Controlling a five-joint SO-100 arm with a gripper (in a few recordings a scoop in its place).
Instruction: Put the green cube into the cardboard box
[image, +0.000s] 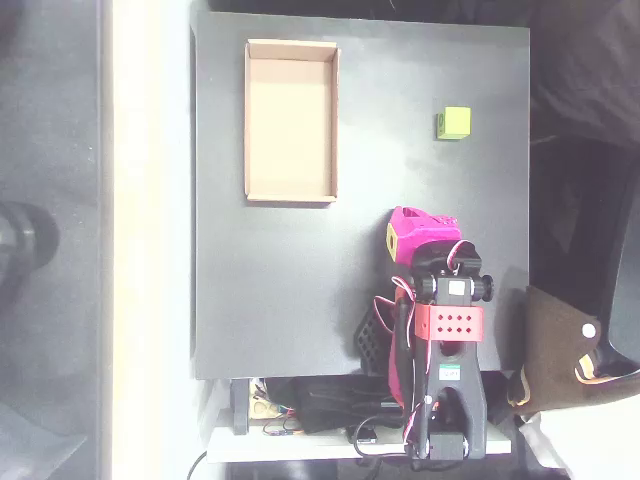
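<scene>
No text, label, brand or number can be read anywhere.

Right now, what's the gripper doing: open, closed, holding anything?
Gripper: open or closed cannot be told from above; it is apart from the green cube, so not holding it.

Overhead view. The single arm (445, 330) rises from its black base at the bottom edge of the picture and is folded back over itself, with a red perforated bracket across its upper link. The magenta gripper (415, 232) sits at the arm's upper end, bearing a yellow patch on its left side; its jaw state cannot be determined from above.
</scene>
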